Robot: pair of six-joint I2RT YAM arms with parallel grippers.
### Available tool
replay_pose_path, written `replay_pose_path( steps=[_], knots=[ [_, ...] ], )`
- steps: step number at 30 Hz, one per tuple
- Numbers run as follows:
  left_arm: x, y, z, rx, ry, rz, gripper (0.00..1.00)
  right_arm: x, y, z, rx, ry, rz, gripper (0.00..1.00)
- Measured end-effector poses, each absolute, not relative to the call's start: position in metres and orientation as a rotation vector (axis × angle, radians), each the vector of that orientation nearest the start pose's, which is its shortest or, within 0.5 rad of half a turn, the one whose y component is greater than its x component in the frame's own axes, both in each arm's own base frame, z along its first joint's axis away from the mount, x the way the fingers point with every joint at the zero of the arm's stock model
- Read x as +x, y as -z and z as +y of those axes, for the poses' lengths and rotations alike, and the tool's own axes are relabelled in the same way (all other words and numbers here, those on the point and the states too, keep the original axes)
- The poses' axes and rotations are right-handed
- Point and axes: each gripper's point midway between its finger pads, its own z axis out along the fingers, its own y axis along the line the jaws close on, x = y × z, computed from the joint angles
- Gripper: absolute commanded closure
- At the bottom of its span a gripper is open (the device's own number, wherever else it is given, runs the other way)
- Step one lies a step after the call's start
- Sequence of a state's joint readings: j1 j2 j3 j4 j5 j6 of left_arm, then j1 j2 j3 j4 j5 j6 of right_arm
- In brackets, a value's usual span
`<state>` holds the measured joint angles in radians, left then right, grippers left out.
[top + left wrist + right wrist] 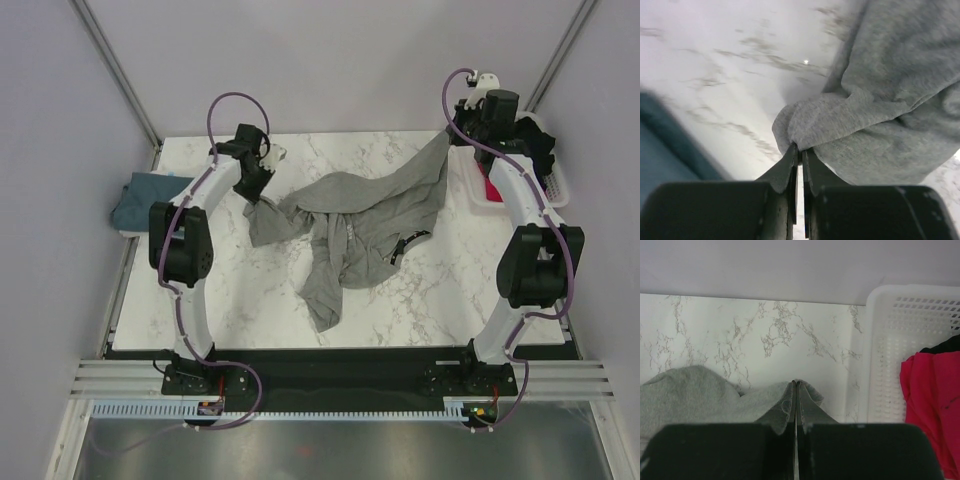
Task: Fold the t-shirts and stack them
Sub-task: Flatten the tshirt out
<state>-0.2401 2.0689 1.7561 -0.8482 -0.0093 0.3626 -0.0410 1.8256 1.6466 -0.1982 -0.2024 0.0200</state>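
A heather grey t-shirt (365, 215) lies crumpled and stretched across the middle of the marble table (250, 300). My left gripper (260, 196) is shut on a bunched left end of it; in the left wrist view the grey cloth (875, 100) is pinched at the tips of that gripper (800, 148). My right gripper (447, 140) is shut on the shirt's far right corner, lifted off the table. In the right wrist view a fold of the grey t-shirt (685, 395) is nipped at the gripper (796, 384) tips. A teal-blue t-shirt (145, 200) lies at the left table edge.
A white perforated basket (558, 185) stands at the back right, next to the right gripper. It holds a magenta-pink t-shirt (935, 405) and a black one (946, 344). Purple walls close in the left, back and right sides.
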Motion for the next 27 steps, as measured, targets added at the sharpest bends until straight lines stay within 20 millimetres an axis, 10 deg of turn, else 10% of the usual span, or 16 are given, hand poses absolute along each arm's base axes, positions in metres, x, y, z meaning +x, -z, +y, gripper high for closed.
replay_pose_path(
  steps=[8, 18, 27],
  knots=[
    [0.49, -0.126, -0.073, 0.73, -0.159, 2.492, 0.58, 0.553, -0.255, 0.006, -0.055, -0.161, 1.943, 1.0],
    [0.481, -0.151, -0.088, 0.753, -0.11, 2.434, 0.54, 0.557, -0.272, -0.018, 0.029, -0.139, 1.908, 1.0],
    [0.49, -0.133, -0.076, 0.82, -0.133, 2.425, 0.54, 0.558, -0.281, -0.015, 0.026, -0.154, 1.889, 1.0]
  ],
)
